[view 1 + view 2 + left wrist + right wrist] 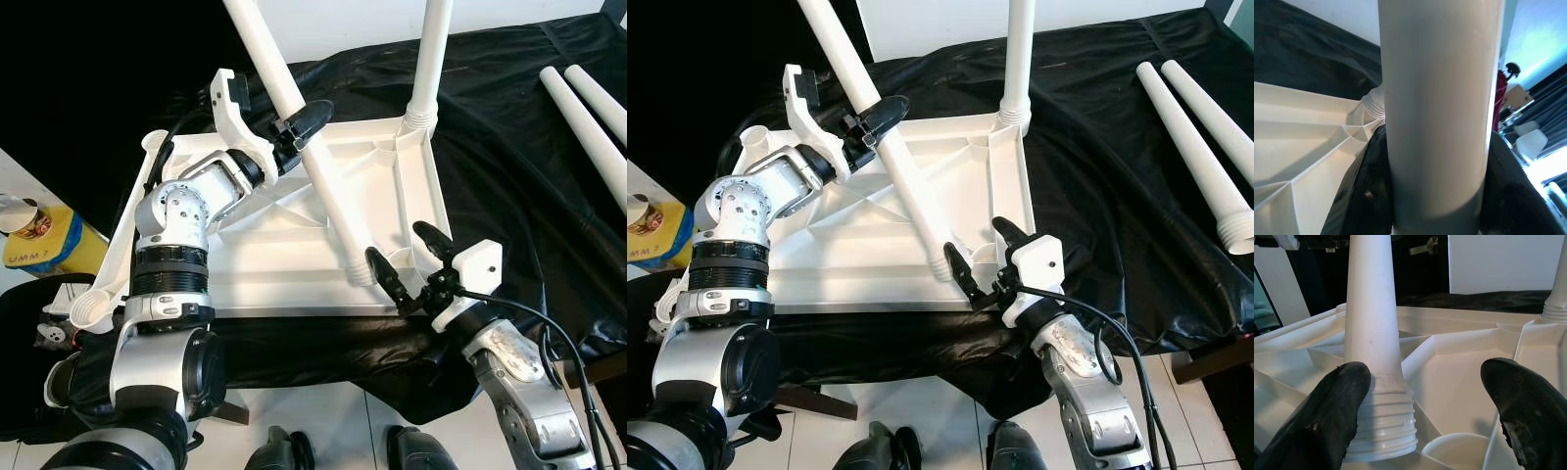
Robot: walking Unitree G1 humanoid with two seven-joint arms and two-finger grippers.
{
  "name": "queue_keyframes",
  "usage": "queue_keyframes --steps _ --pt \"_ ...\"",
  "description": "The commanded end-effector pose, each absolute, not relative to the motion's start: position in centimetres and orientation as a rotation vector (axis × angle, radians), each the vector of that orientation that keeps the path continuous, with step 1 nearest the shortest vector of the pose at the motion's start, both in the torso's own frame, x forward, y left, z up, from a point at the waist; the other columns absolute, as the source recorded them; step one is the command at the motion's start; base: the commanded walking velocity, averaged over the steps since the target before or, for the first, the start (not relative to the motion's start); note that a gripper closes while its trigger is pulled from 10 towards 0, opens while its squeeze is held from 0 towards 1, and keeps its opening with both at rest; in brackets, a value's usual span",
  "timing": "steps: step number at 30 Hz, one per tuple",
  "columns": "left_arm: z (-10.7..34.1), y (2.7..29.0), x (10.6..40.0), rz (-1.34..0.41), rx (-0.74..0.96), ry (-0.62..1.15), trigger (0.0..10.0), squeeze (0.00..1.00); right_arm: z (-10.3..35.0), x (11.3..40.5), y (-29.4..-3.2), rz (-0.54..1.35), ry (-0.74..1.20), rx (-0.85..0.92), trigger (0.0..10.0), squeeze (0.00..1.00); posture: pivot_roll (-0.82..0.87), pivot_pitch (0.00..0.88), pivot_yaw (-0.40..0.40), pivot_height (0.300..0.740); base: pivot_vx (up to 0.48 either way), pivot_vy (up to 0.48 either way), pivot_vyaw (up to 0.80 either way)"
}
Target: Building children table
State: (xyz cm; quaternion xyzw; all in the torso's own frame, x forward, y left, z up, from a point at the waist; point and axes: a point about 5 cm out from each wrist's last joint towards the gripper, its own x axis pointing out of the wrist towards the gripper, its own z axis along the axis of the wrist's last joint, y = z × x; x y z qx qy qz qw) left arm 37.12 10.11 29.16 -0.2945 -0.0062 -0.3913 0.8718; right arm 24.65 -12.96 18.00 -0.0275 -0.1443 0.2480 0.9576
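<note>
The white tabletop (294, 245) is lying upside down on a black sheet (509, 166), with its ribbed underside facing up. One leg (431, 59) is already standing upright in the far right corner socket. Two spare legs (588, 117) are lying on the sheet well to the right, apart from the tabletop.

A second leg (313, 166) is being held tilted over the tabletop. It is being pinched around its middle by the left gripper (299, 127), whose fingers are closed on both sides of the tube. Its threaded end (1383, 431) is resting just beside the open round socket (1459, 450) in the near right corner, not yet in it.

The right gripper (411, 262) is being kept spread wide at that corner, one finger (1327, 411) near the thread and touching nothing firmly, as far as can be judged.

To do this step well, the leg is probably to be raised upright first, so that the thread is meeting the socket squarely. The lower end could be guided by the right gripper, and a crooked start of the thread is to be avoided.
</note>
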Motion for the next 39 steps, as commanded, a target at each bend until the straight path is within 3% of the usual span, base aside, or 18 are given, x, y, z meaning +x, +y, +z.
queue_keyframes --steps 1,4,20,32,39 --pt "30.1 10.3 36.8 -0.819 -0.534 -0.088 10.0 0.00 18.2 24.7 -12.5 0.516 -0.274 -0.042 10.0 0.00 -0.18 0.151 0.096 0.740 0.000 0.000 0.00" --pt "30.5 9.6 36.3 -0.821 -0.419 -0.146 10.0 0.00 18.5 25.2 -11.9 0.526 -0.244 -0.041 10.0 0.00 -0.18 0.148 0.091 0.740 0.000 0.000 0.00" --pt "31.5 7.2 34.8 -0.847 -0.247 -0.281 10.0 0.00 19.6 26.8 -10.4 0.539 -0.180 -0.020 10.0 0.00 -0.16 0.138 0.076 0.740 0.000 0.000 0.00" --pt "32.3 5.5 33.6 -0.906 -0.133 -0.384 10.0 0.00 20.8 28.4 -11.6 0.504 -0.185 -0.021 10.0 0.00 -0.16 0.141 0.071 0.740 0.000 0.000 0.00" --pt "32.8 4.1 32.7 -0.938 -0.034 -0.450 10.0 0.00 21.1 29.2 -10.4 0.542 -0.167 -0.023 10.0 0.00 -0.14 0.146 0.070 0.740 0.000 0.000 0.00"
